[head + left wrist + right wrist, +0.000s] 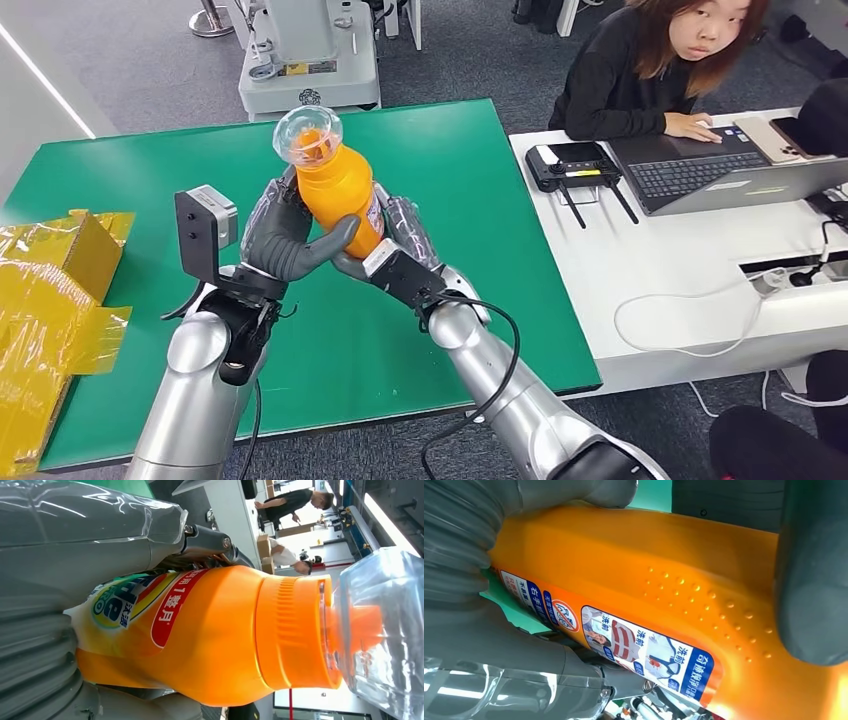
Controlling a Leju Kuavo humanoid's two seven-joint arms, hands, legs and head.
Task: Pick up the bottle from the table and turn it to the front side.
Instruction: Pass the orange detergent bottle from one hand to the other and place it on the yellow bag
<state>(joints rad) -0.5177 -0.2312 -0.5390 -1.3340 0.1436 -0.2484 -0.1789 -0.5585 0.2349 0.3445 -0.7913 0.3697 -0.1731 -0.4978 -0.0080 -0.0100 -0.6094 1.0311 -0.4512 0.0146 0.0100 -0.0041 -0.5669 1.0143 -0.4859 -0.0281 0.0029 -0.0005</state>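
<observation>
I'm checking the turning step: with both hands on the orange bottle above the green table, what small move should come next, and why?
Probably a small twist of the bottle about its long axis, passing it between the left hand and right hand. Both hold it off the green table, cap up and tilted. The left wrist view catches just the edge of the big logo label, so the front seems not yet squared forward.

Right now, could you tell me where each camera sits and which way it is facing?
Head view: high on the body, looking down at the green table; both silver arms, left hand and right hand holding the orange bottle.
Left wrist view: behind the left hand, facing the bottle's label.
Right wrist view: behind the right hand, facing its other label.
All share the bottle.
</observation>
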